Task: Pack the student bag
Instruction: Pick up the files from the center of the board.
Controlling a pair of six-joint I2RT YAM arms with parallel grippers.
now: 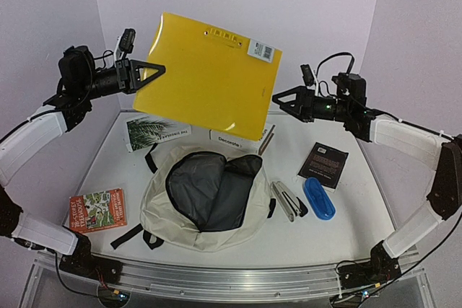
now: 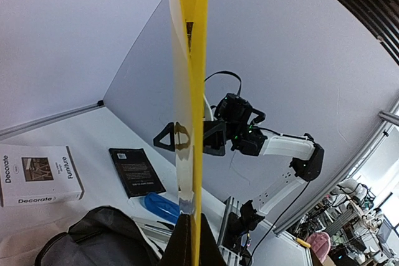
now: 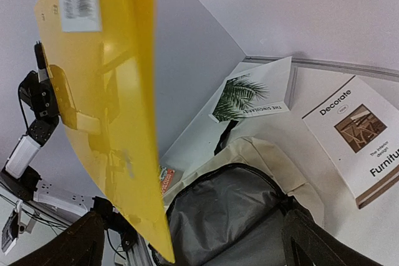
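Top view: the student bag (image 1: 208, 198) lies flat at lower centre of the frame, its unzipped mouth gaping upward and the grey lining showing. I judge it soft, light and floppy, best gripped at the mouth rim. Its long axis seems to run left-right, though that is uncertain. At upper left the left gripper (image 1: 149, 70) pinches a raised yellow folder (image 1: 209, 70).

Left wrist view: the folder is edge-on, the bag at bottom left.

Right wrist view: the right gripper (image 3: 196, 244) is spread wide and empty beside the folder.
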